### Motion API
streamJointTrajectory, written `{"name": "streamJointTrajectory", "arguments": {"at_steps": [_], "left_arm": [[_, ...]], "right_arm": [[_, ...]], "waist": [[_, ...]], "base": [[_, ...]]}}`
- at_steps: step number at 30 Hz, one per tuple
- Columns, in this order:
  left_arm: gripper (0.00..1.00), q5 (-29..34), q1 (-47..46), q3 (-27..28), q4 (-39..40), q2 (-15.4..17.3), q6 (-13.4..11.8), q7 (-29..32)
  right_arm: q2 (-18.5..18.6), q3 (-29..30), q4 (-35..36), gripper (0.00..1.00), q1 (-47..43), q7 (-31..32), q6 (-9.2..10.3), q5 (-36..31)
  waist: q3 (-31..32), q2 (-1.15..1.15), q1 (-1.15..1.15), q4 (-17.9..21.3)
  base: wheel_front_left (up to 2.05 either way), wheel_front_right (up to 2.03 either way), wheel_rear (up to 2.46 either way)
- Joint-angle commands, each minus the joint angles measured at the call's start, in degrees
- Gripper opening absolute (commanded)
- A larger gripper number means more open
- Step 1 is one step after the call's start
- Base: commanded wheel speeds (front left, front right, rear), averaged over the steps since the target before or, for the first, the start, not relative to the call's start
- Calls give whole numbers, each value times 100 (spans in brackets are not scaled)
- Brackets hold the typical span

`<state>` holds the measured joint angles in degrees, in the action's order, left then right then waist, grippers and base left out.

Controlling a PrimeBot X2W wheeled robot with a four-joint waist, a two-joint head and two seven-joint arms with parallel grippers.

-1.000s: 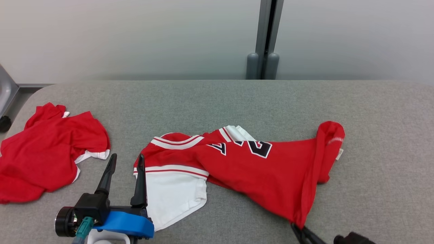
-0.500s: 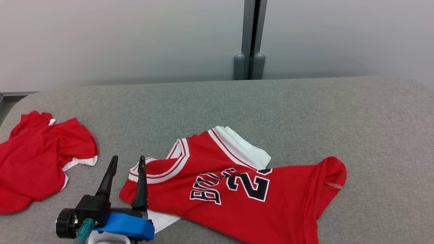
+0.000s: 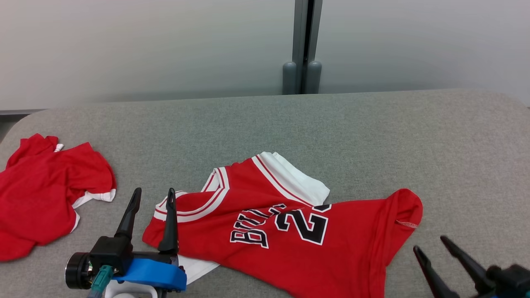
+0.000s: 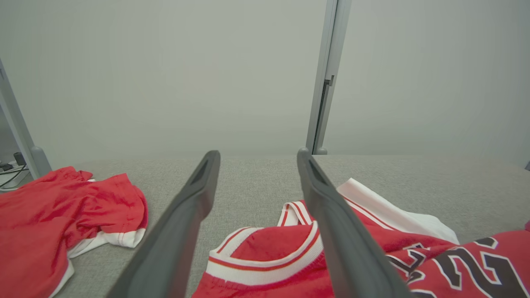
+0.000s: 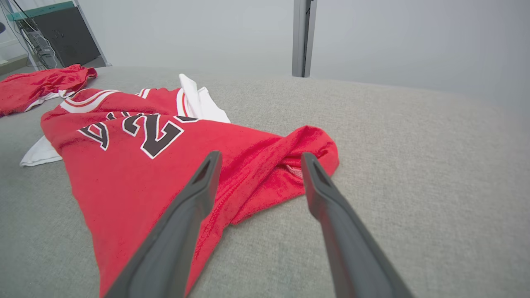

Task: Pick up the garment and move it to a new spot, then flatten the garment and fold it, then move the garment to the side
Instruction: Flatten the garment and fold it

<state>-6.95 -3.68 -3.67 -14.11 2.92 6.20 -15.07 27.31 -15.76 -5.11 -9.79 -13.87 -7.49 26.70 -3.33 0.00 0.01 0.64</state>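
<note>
Fingers (image 3: 128,217) of the left gripper (image 3: 154,191) stand spread and empty at the lower left of the head view. One of them crosses in front of the shoulder strap of a crumpled red basketball jersey with white trim and black lettering (image 3: 290,236), which lies in the lower centre of the frame on a grey fabric-covered table (image 3: 372,132). At the lower right, the right gripper (image 3: 429,243) is likewise parted, holding nothing, just beside the jersey's red hem. A second rumpled red-and-white garment (image 3: 45,194) sits at the left edge, apart from the jersey.
</note>
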Motion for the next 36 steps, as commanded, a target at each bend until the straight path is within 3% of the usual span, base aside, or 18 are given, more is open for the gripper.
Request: {"name": "streamJointTrajectory", "arguments": {"at_steps": [1, 8, 15, 17, 29, 30, 32, 33, 36], "left_arm": [[100, 39, -82, 26, 26, -3, 20, -14], [100, 49, -177, 9, 30, -6, 28, -14], [100, 18, -303, -17, 16, -5, 19, -14], [100, 8, -340, -17, 6, -5, 20, -14], [100, -28, -284, 4, 14, -4, -31, -14], [100, -37, -293, -16, 0, -4, -34, -15], [100, -60, -323, -54, -18, -4, -41, -14], [100, -51, -334, -64, -24, -4, -46, -14], [100, -46, -356, -66, -26, -5, -44, -14]], "right_arm": [[-85, 173, -65, 100, 366, 89, -1, -196], [-383, 404, -545, 100, 1403, 626, -1, -712], [-759, 352, -1750, 100, 2192, 1049, -1, -1150], [-870, 271, -2381, 100, 2375, 1095, -1, -1250], [-988, 102, -3759, 100, 2440, 939, 1, -1282], [-1010, 60, -3832, 54, 2446, 969, 1, -1251], [-1061, -18, -3907, 24, 2490, 941, 0, -1209], [-1062, -66, -3917, 0, 2512, 920, 0, -1192], [-1013, -93, -3901, 0, 2713, 728, 0, -1170]], "waist": [[-55, 0, -1, -27], [-184, 0, -1, -126], [-295, 0, -1, -288], [-329, 0, -1, -332], [-330, 0, -1, -346], [-320, 0, -1, -352], [-308, 0, -1, -363], [-303, 0, -1, -367], [-297, 0, -1, -373]], "base": [[0, 0, 0], [0, 0, 0], [0, 0, 0], [0, 0, 0], [0, 0, 0], [0, 0, 0], [0, 0, 0], [0, 0, 0], [0, 0, 0]]}}
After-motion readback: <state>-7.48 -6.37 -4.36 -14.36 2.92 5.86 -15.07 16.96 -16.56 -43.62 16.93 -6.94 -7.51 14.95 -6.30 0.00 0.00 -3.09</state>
